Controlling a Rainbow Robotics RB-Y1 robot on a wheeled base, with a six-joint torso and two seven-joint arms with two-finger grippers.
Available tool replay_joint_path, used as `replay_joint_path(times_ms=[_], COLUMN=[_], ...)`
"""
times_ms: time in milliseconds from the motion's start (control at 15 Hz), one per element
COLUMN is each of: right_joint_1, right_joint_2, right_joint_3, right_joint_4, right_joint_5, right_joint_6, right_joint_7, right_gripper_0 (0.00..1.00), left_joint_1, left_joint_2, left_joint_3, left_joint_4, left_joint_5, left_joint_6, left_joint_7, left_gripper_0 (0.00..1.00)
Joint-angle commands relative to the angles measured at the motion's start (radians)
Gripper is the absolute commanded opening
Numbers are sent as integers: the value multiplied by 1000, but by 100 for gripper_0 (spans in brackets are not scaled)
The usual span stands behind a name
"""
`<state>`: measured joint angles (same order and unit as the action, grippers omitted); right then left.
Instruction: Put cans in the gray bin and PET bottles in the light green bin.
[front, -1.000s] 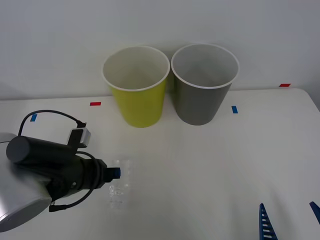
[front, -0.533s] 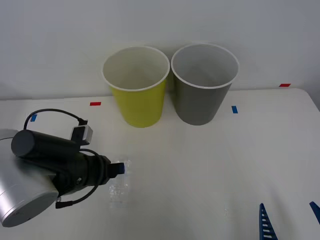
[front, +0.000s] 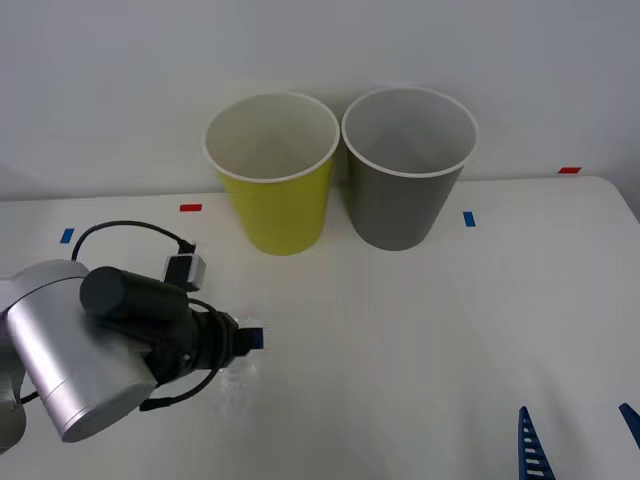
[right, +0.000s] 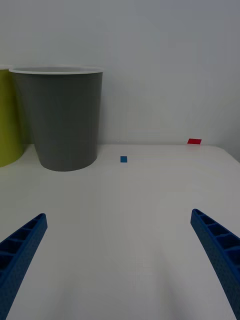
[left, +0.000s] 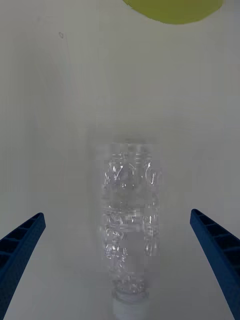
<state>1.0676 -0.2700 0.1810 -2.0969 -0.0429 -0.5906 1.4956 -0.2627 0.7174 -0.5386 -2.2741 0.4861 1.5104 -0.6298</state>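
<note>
The PET bottle, clear, bumpy and unlabelled, lies on the white table between the open fingers of my left gripper, its cap end toward the wrist. In the front view the left gripper hovers at the table's left front, and the arm covers part of the bottle. The light green bin and the gray bin stand upright side by side at the back. My right gripper is open and holds nothing at the front right, facing the gray bin. Cans are out of view.
Small blue tape marks and red tape marks lie flat on the table. The table's far edge meets a white wall just behind the bins. Open tabletop stretches between the bins and both grippers.
My left arm has swung to the right and forward, bringing its gripper over the bottle, which now shows less in the front view. The right gripper and both bins have not moved.
</note>
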Motion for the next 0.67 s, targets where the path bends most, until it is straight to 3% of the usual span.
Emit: replay_joint_path(times_ms=[67, 333, 667], right_joint_1=[0, 0, 0], right_joint_2=[0, 0, 0], right_joint_3=[0, 0, 0], right_joint_4=[0, 0, 0], right_joint_5=[0, 0, 0], right_joint_6=[0, 0, 0], right_joint_7=[0, 0, 0], right_gripper_0=[100, 100, 100], left_joint_1=[-30, -44, -151], left_joint_2=[-26, -76, -61], left_joint_3=[-4, -4, -90], left_joint_4=[56, 94, 182], left_joint_5=[8, 9, 3], left_joint_6=[-13, -9, 19], left_joint_7=[-2, -10, 7], left_gripper_0=[100, 100, 100])
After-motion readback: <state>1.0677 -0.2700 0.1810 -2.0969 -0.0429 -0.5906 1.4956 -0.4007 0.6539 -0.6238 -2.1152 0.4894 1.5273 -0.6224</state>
